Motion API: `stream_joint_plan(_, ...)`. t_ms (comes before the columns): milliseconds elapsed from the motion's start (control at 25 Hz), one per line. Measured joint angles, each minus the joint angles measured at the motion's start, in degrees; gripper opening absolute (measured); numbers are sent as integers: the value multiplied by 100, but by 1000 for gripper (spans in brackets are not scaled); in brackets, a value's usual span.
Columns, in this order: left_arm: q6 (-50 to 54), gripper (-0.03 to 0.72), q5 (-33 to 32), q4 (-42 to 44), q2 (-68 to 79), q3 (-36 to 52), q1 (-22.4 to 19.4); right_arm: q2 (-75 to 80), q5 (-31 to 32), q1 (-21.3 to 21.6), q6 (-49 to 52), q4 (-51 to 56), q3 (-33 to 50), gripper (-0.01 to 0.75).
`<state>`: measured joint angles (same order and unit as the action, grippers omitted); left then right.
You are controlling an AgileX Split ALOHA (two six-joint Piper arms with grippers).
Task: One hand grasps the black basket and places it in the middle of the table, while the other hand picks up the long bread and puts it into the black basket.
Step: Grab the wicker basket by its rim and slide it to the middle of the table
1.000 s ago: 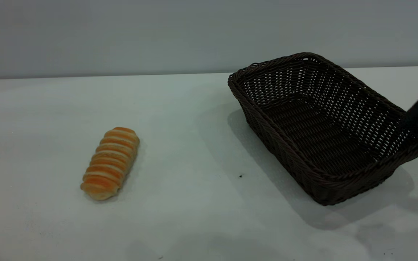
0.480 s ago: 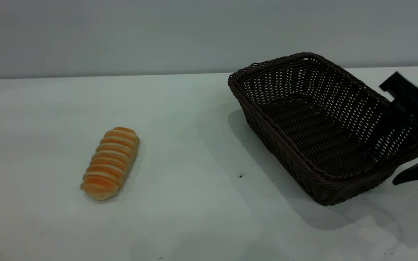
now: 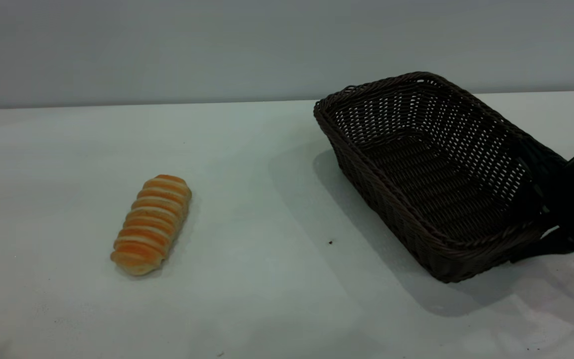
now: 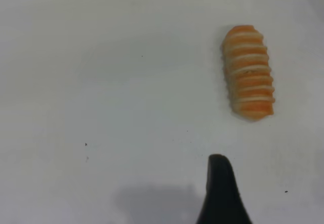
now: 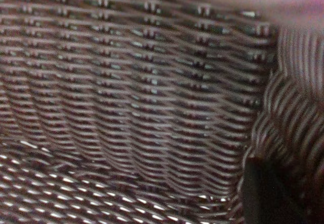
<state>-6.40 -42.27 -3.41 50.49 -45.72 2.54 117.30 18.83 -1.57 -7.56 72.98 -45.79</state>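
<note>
**A:** Wicker, dark brown-black, open weave with a braided rim: that's the black basket [image 3: 436, 169], sitting at about 3 o'clock on the tabletop [image 3: 267, 279], way bigger than the bread. The right gripper [image 3: 541, 219] is at its 4 o'clock corner, one finger inside the wall and one outside along the base, so it straddles the rim. Can't tell if the jaws have actually clamped down yet.

**B:** So the basket-grab step, I'd say. And the bread?

**A:** The long bread [image 3: 151, 224] lies flat around 8 o'clock, well apart from the basket, orange and cream stripes, ridged like a spiral. The left gripper [image 4: 223, 193] hovers above the tabletop near it, only one dark finger showing, so no idea on those jaws either.

**B:** Next move probably needs a firm pinch on that rim, then a drag or lift toward the middle without tipping it.
</note>
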Motion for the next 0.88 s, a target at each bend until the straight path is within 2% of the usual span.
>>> stream_joint_plan(40,0,539,0,-6,0,0,0,0,-13,0,7,16,-8,114)
stream_joint_plan(80,0,539,0,-6,0,0,0,0,-38,0,11,29,-7,97)
stream_joint_plan(320,-5,539,0,-10,0,0,0,2,-10,0,25,-39,-20,98)
stream_joint_plan(440,-5,539,0,-17,0,0,0,6,160,20,11,-509,-149,98)
stream_joint_plan(600,-5,539,0,-22,0,0,0,53,978,92,-31,-1816,-735,98)
stream_joint_plan(720,-5,539,0,-22,0,0,0,142,1882,99,-44,-3073,-1544,98)
stream_joint_plan(880,-5,539,0,-23,0,0,0,413,2903,-13,-164,-4121,-2716,98)
